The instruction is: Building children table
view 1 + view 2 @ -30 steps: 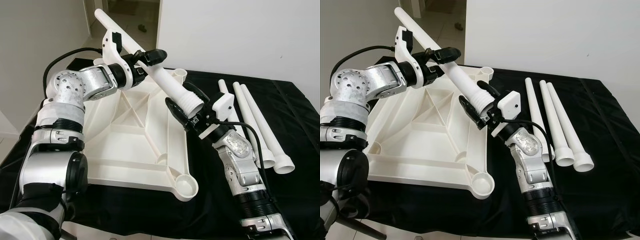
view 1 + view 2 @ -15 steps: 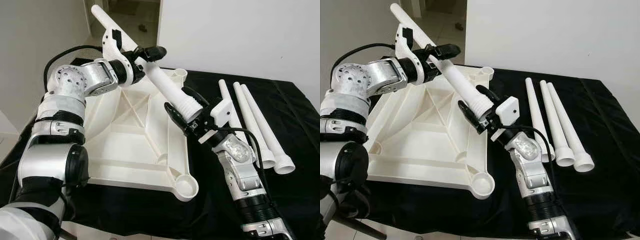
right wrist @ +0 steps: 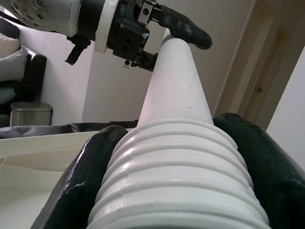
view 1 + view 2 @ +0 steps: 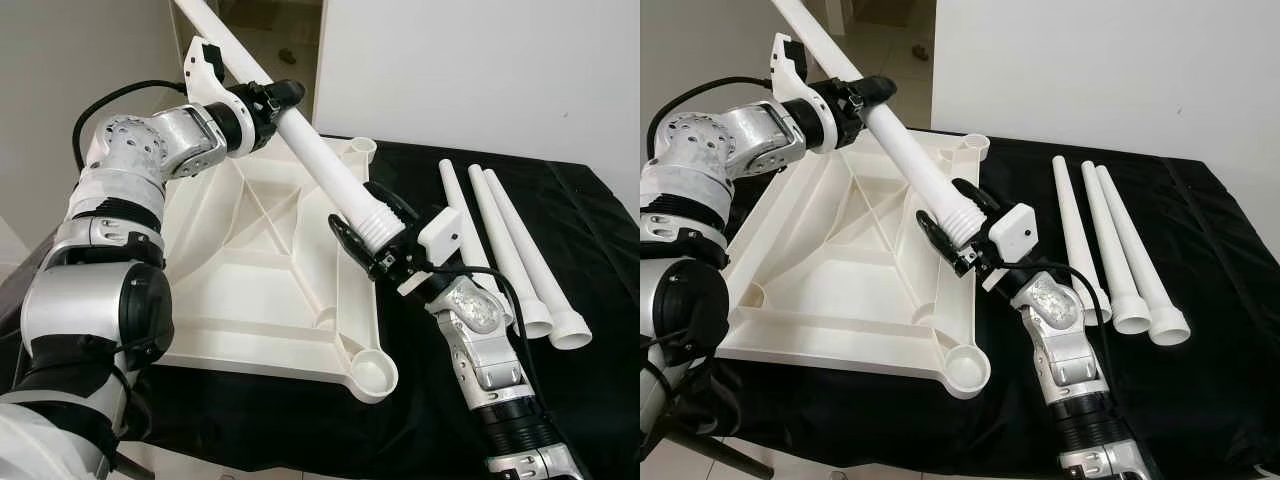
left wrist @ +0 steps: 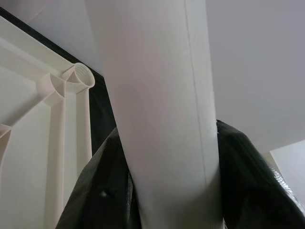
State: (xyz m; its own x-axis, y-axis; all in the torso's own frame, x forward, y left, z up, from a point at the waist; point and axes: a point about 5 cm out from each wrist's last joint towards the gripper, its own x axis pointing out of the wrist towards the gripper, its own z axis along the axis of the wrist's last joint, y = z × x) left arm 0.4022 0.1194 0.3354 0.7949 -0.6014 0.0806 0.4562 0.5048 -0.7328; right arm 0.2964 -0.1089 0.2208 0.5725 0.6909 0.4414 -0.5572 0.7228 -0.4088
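A white table top [image 4: 260, 270] lies upside down on the black cloth, with round leg sockets at its corners [image 4: 371, 373]. Both grippers hold one long white table leg [image 4: 320, 165] slanting in the air above it. My left gripper [image 4: 272, 100] is shut on the leg's smooth shaft [image 5: 157, 119] high at the back left. My right gripper [image 4: 372, 232] is shut on the ribbed threaded end [image 3: 181, 186] over the table top's right edge. Three more white legs [image 4: 510, 250] lie side by side on the cloth to the right.
Black cloth [image 4: 590, 400] covers the work surface out to the right and front. A white wall [image 4: 480, 70] rises behind, with an open doorway [image 4: 270, 30] at the back left. Another socket [image 4: 360, 148] sits at the table top's far corner.
The held leg has slid up and to the back left; more of its shaft now shows between my two grippers. My right gripper followed slightly with the threaded end.
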